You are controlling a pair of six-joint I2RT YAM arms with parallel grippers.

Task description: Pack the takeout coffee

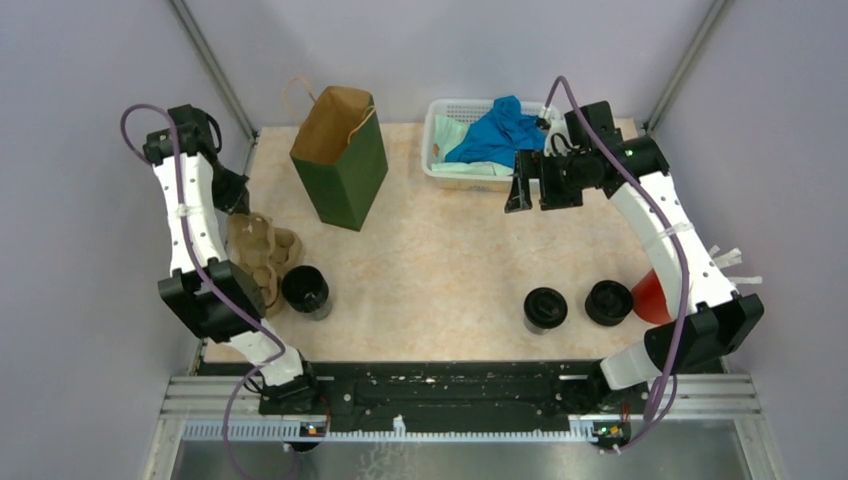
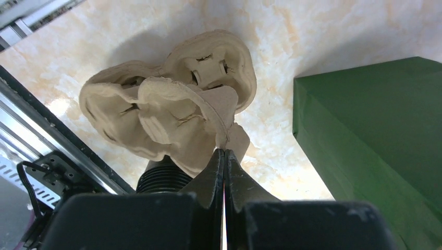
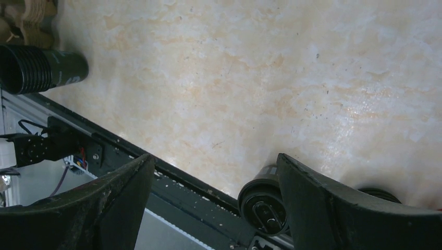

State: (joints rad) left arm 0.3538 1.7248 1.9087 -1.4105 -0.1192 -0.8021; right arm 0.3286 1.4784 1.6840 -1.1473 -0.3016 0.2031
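The table top is pale peach laminate with a marbled pattern, a little specked with dirt in the right wrist view. Plain lavender-grey walls close it in on three sides, with metal posts in the far corners and a black rail along the near edge.

The left coffee cup stands just beside the cardboard cup tray. The middle coffee cup and the right coffee cup stand near each other at the near right, next to a red cup. At the far side are a green paper bag and a white basket holding a blue cloth.

A small pale mark on the left cup's side is too small to read.

The left gripper is pinched closed on a thin flap of the tray. The right gripper is spread wide, holding nothing, over bare table near the basket
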